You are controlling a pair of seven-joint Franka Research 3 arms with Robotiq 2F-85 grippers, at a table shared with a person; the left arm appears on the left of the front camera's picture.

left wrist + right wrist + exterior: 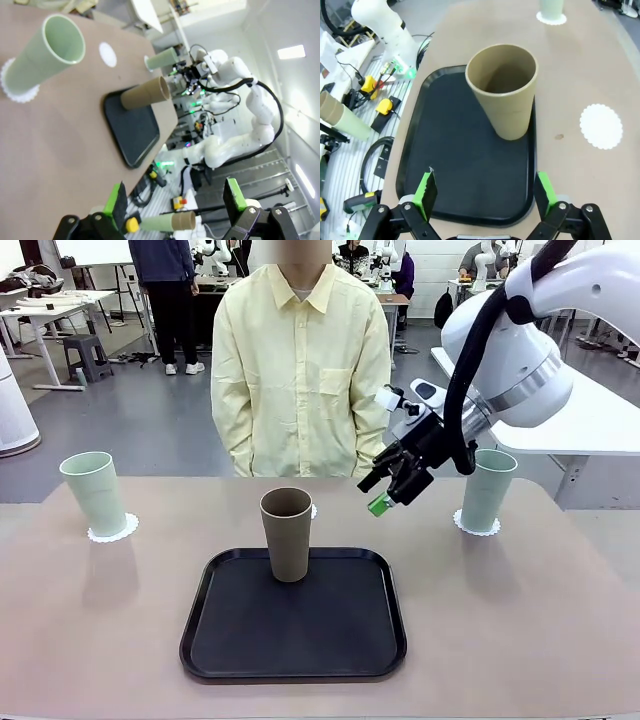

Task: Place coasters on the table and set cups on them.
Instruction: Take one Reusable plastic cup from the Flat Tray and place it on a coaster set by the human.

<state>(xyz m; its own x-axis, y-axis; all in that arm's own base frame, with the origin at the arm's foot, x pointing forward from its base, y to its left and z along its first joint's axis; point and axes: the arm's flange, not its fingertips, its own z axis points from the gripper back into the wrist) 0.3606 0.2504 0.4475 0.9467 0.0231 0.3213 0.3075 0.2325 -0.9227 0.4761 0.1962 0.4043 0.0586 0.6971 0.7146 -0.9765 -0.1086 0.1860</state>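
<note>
2 of the 3 cups are done. The left mint cup (93,492) stands on the left coaster (112,531) at the left of the front view, and the right mint cup (488,490) stands on the right coaster (478,528) at the right. The brown cup (287,533) stands upright on the tray (300,640) at centre. The bare coaster (313,511) lies on the table (520,620) just behind it, showing as a sliver past the cup's right side.

The right gripper (375,492) hangs right of the brown cup near rim height, tilted down toward it. In the right wrist view its pads (426,192) are wide apart with nothing between them. The left gripper (175,200), at the bottom of the left wrist view, is also spread and empty, well apart from the cups.

The likely next step is to grasp the brown cup and move it to the bare coaster. There are 4 risks:
- The cup is tall and light. 1 finger touching before the other could tip it on the tray.
- A low lift could catch the cup's base on the tray's raised rim.
- The coaster looks like thin paper, so a sliding set-down could push it or land off-centre.
- The right arm's wrist sits near the right mint cup, so a wide swing could brush it.
</note>
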